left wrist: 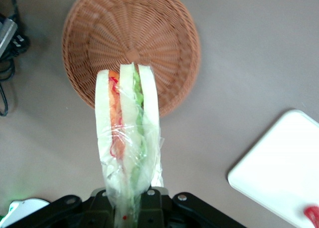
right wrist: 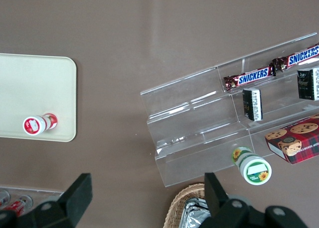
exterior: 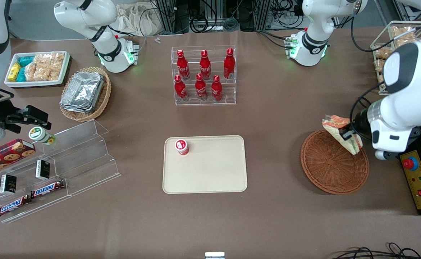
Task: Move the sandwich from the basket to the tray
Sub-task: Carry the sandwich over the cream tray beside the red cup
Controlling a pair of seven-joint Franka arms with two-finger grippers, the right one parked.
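Pincer (exterior: 347,135) of the working left arm is clamped on the sandwich (exterior: 341,131), holding it in the air above the basket (exterior: 334,162), over the rim farther from the front camera. The wedge is gripped near its middle and its long axis runs across the fingers, layers edge-on in the wrist view. Nothing else lies in the basket. The tray (exterior: 205,164) lies well apart from the pincer, sideways toward the parked arm's end of the table. A small red-and-white cup (exterior: 182,146) stands in one tray corner; the rest of the tray surface is bare.
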